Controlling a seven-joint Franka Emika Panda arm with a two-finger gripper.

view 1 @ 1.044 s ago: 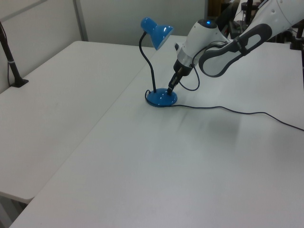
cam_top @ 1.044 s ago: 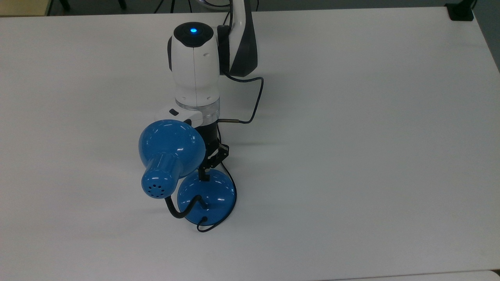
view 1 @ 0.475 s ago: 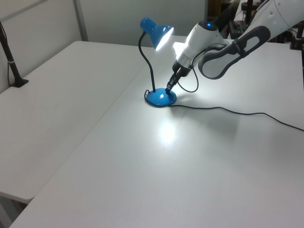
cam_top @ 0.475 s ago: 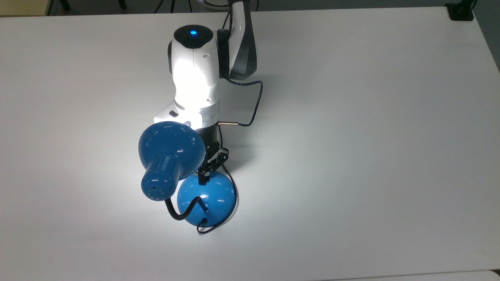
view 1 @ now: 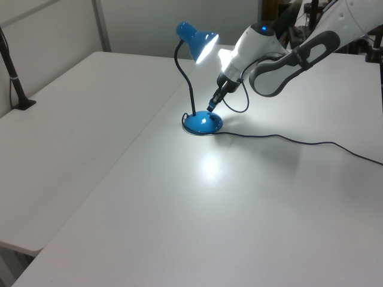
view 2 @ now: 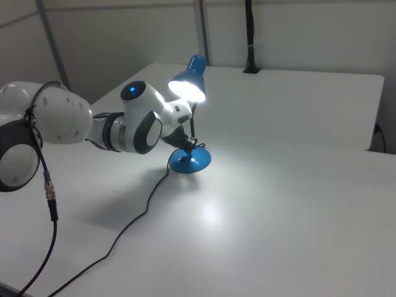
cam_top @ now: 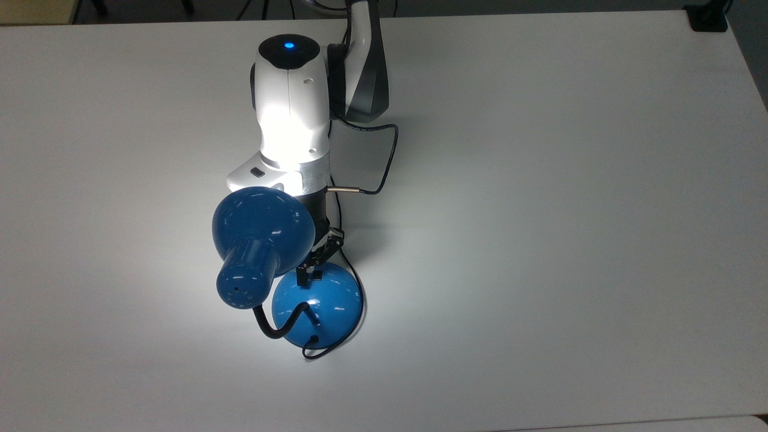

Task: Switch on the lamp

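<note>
One lamp [cam_top: 317, 300], lit, stands on the white tabletop [cam_top: 540, 240]. Its round base lies directly under the end effector [cam_top: 310, 275], whose tip hangs just above the dome; its fingers are together. The shade [view 1: 202, 45] sits beside the arm's wrist. One cord [view 1: 299, 141] trails away. Bare tabletop surrounds the lamp, its edges well apart.

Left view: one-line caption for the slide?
Blue desk lamp lit on the white table, gripper just above its base.
</note>
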